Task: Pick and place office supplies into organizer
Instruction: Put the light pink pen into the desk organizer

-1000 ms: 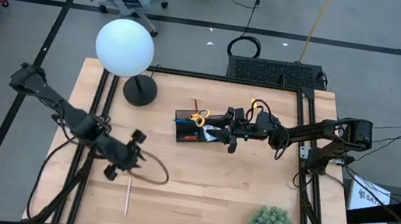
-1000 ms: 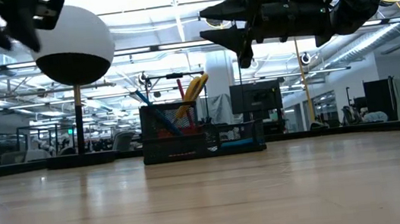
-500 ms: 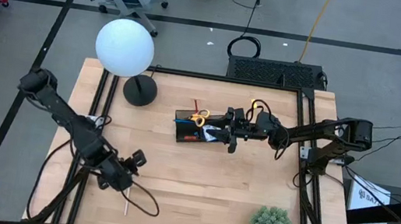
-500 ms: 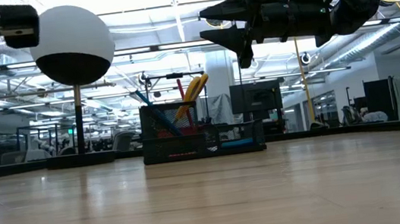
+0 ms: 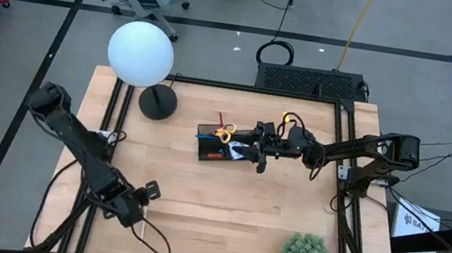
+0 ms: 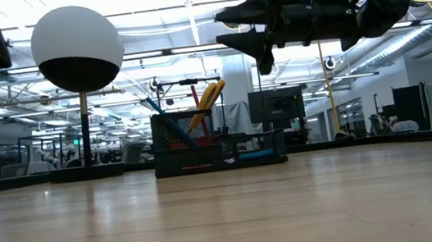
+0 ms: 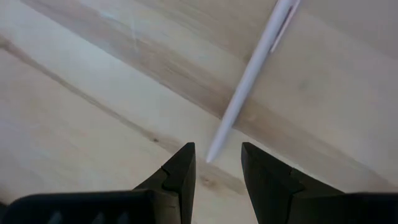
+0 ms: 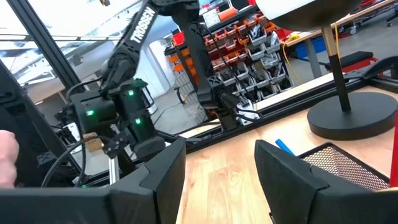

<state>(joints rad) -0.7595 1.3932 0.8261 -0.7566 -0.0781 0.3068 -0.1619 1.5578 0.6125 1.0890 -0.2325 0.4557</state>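
**Left gripper over pen, right gripper at organizer**

I see the left gripper low above the white pen at the table's near-left, jaws open, one pen end between the fingertips, nothing gripped. The right gripper hangs over the organizer at far centre, jaws open and empty. Yellow scissors stand in the organizer.
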